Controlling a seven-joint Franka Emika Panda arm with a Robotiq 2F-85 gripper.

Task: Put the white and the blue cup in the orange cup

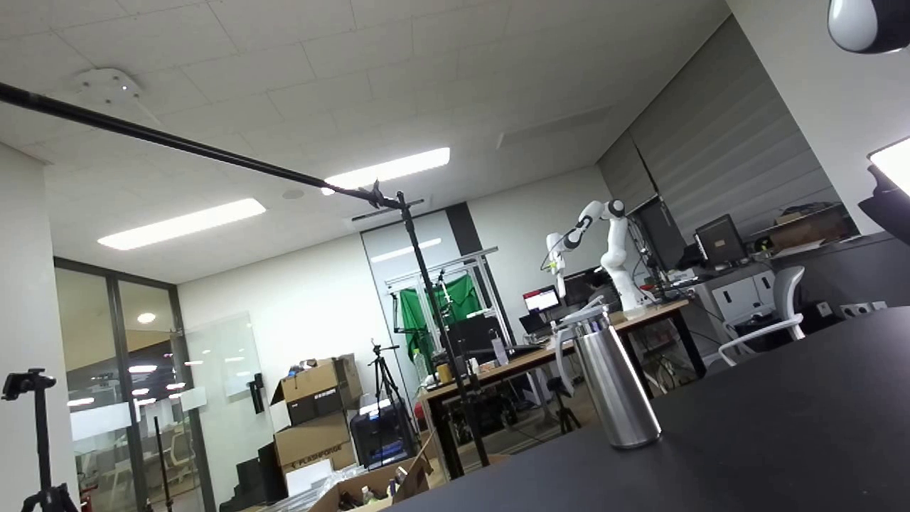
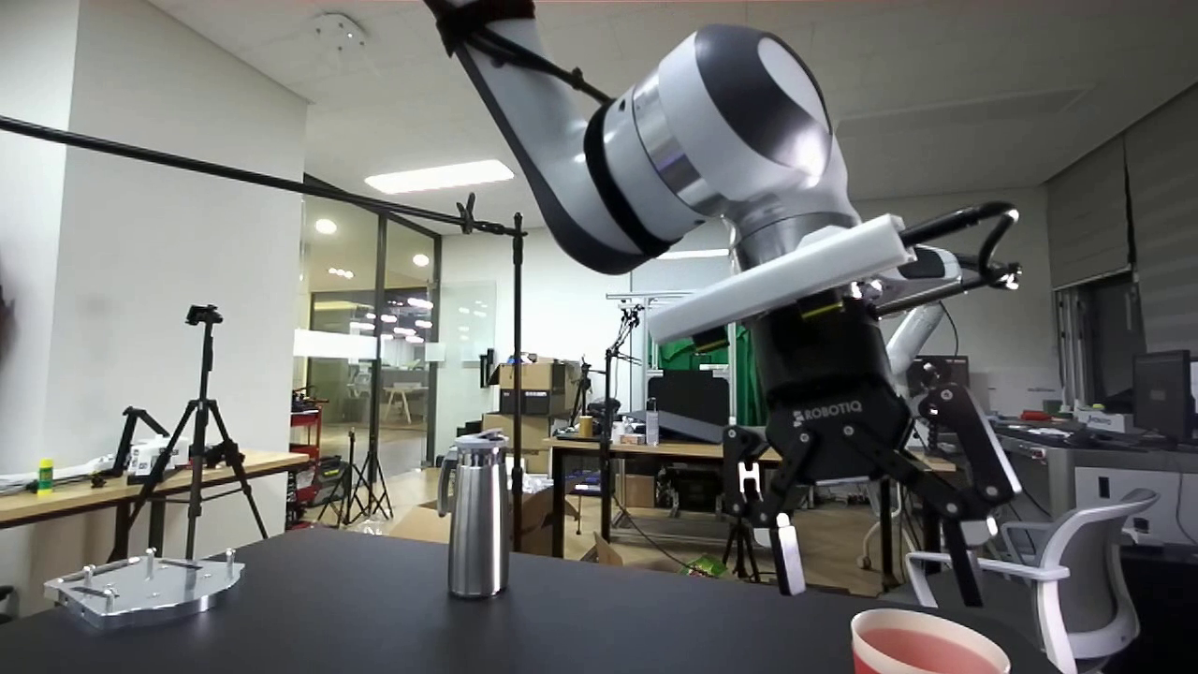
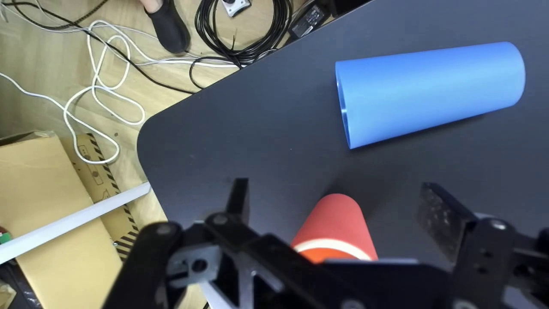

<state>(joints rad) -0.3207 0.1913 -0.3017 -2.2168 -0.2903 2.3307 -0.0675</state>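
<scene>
Blue is showing brightly in the wrist view: the blue cup (image 3: 429, 94) is lying on its side on the counter (image 3: 257, 141), apart from the red-orange cup (image 3: 334, 223), which I am taking for the task's orange one. That cup is standing upright, so the blue half of the job is, as I am judging it, waiting to be done. The white cup isn't showing in any view; with the red-orange cup's inside only partly showing, nothing is settling whether the white one is sitting in there. At best, then, the task is standing half finished. Near the red-orange cup, the tool (image 2: 880, 594) is hanging released, jaws spread wide, gripping nothing. Counting outward, I'm finding one blue cup, one red-orange cup and one tool; then, farther off, one steel pitcher (image 2: 479, 529) standing on the counter in both exterior views, and one metal plate (image 2: 140, 594) with posts, resting near the counter's edge in an exterior view.
</scene>
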